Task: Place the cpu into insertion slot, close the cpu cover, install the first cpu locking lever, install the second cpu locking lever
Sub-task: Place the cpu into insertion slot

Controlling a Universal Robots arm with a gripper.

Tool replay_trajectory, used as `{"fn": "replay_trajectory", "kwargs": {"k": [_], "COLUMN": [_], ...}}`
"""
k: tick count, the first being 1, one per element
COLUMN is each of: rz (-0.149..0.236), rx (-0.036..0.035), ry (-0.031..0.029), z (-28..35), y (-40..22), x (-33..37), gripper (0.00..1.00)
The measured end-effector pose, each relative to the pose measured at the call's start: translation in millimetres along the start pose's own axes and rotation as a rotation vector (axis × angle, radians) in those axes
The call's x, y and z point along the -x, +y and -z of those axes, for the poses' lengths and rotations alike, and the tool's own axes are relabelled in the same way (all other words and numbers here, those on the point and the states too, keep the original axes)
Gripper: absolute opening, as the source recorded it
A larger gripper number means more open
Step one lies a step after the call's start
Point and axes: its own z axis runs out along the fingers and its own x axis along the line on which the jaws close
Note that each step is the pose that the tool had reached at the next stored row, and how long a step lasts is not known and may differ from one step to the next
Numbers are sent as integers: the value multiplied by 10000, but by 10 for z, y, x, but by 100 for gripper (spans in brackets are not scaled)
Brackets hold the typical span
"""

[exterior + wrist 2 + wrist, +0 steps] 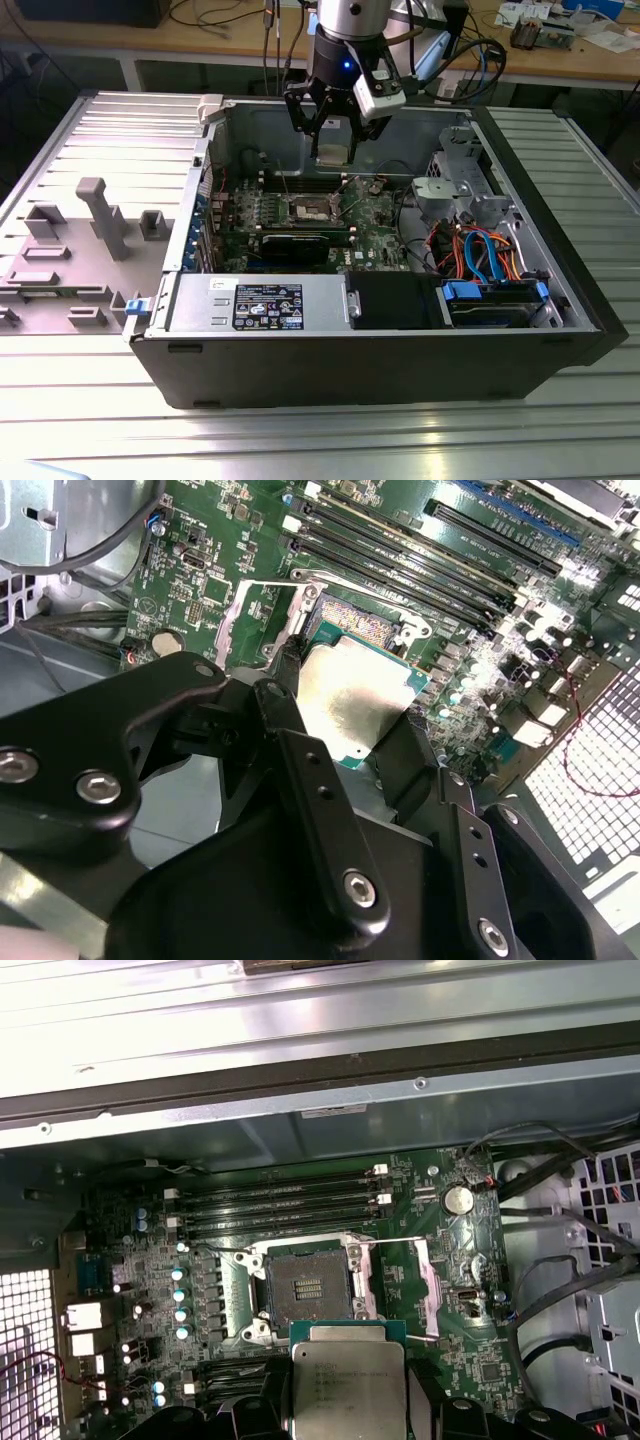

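gripper: clamped on chip, fingers on opposite edges
chip: held flat, face up, in the air over the board, not seated
socket: uncovered, dark centre exposed
cover: flipped open beside socket
case: side open

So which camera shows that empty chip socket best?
The first wrist view: the insertion slot is almost wholly visible. In the second wrist view the cpu hides part; the exterior view shows it far off.
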Motion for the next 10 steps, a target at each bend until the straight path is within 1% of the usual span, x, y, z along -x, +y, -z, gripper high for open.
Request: {"fn": "replay_trajectory", "kwargs": {"k": [10], "rz": [-85], "rx": [1], "ry": [-3], "z": [-3], "y": [0], "x": [0], "gripper": [55]}}
